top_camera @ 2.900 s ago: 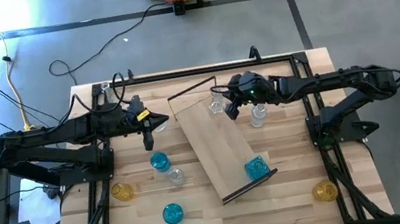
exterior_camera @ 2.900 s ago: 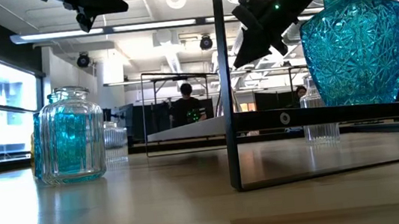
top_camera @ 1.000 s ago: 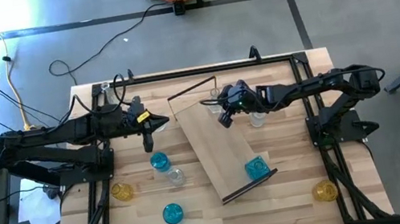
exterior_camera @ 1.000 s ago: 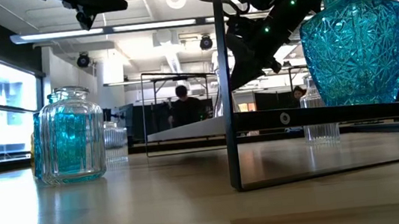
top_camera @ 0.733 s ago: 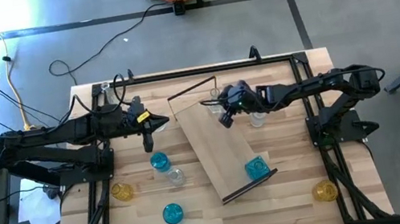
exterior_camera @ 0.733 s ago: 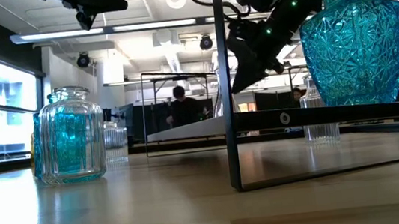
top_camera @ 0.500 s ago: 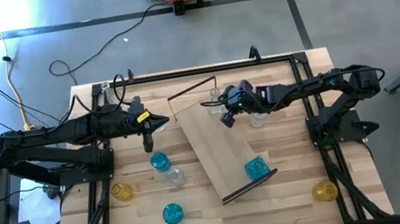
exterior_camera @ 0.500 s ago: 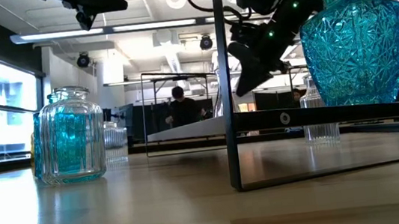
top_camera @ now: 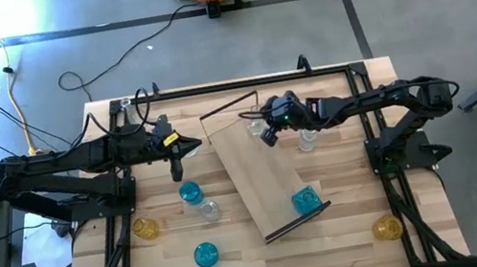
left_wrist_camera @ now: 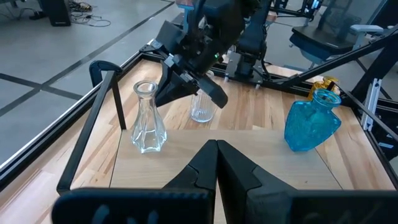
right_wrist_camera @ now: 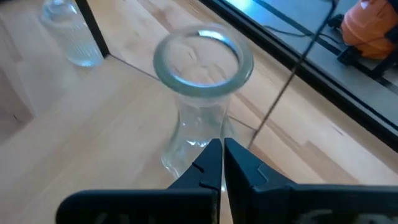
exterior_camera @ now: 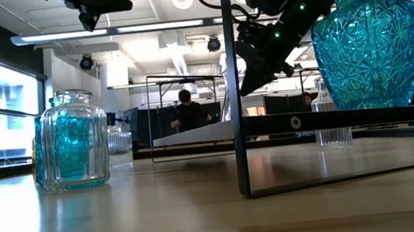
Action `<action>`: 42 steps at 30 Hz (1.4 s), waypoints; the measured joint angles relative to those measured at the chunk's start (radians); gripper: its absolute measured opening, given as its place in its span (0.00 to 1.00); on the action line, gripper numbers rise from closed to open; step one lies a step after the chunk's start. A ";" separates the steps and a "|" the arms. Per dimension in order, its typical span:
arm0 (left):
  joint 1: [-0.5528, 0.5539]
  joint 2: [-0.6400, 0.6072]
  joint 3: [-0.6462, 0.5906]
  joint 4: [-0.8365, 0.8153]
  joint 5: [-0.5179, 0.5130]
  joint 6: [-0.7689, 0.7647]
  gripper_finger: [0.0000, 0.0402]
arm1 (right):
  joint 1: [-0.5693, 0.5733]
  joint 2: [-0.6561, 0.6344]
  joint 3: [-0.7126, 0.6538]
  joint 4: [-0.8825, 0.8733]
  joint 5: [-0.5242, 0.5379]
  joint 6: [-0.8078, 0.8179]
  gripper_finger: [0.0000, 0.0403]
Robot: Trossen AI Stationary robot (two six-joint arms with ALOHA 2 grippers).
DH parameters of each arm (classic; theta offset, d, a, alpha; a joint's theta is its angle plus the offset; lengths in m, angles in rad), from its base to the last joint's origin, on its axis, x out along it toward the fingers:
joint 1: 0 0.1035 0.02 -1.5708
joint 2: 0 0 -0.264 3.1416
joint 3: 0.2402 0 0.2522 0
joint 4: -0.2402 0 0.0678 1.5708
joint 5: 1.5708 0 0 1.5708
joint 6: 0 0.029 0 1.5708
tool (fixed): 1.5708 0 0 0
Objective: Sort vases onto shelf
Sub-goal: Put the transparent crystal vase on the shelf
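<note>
From above, my right pincer point(top_camera: 267, 137) has come down a little, near the ribbed glass vase point(top_camera: 308, 139) on the worktop point(top_camera: 354, 216). It now hangs over the far end of the shelf point(top_camera: 261, 178), right at the clear vase point(top_camera: 257, 127) that stands there. In the last second it has only wiggled a little. The clear vase has not moved. A blue vase point(top_camera: 305, 201) stands at the near end of the shelf. Two blue vases point(top_camera: 190, 193), a small clear one point(top_camera: 210, 210) and two yellow ones point(top_camera: 145, 229) wait on the worktop. My left pincer point(top_camera: 177, 170) waits over the worktop, left of the shelf.

From table height, the right pincer point(exterior_camera: 245, 88) points down at a slant above the shelf. The blue vase point(exterior_camera: 366, 35) fills the front. The shelf's dark frame hides most of the clear vase here.

From the left wrist, my left pincer point(left_wrist_camera: 216, 150) is pressed together and holds nothing. Past it I see the clear vase point(left_wrist_camera: 147, 124) on the shelf with the right arm leaning over it, and the ribbed vase point(left_wrist_camera: 202, 107) behind.

From the right wrist, the right pincer point(right_wrist_camera: 222, 148) is pressed together too, with nothing in it. Its tips sit just in front of the clear vase point(right_wrist_camera: 199, 93), low on its body. I cannot tell if they touch.

I think this vase is already sorted, so the right arm is either about to nudge it into a better spot or must spread its tips first to pick anything up. Most vases are not on the shelf yet.
</note>
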 joint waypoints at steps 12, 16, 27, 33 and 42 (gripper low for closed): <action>0.000 0.000 0.000 0.007 0.000 -0.001 0.01 | 0.000 0.000 0.000 0.022 -0.002 -0.006 0.00; 0.000 0.000 0.000 0.007 0.000 -0.001 0.01 | 0.000 0.000 0.000 0.022 -0.002 -0.006 0.00; 0.000 0.000 0.000 0.007 0.000 -0.002 0.01 | -0.006 0.001 0.000 0.037 -0.002 -0.010 0.00; 0.000 0.000 0.000 0.007 0.000 -0.003 0.01 | -0.022 0.001 0.000 0.065 -0.015 -0.011 0.00; 0.000 0.000 0.000 0.007 0.000 -0.002 0.01 | -0.033 0.001 0.000 0.070 -0.040 -0.013 0.00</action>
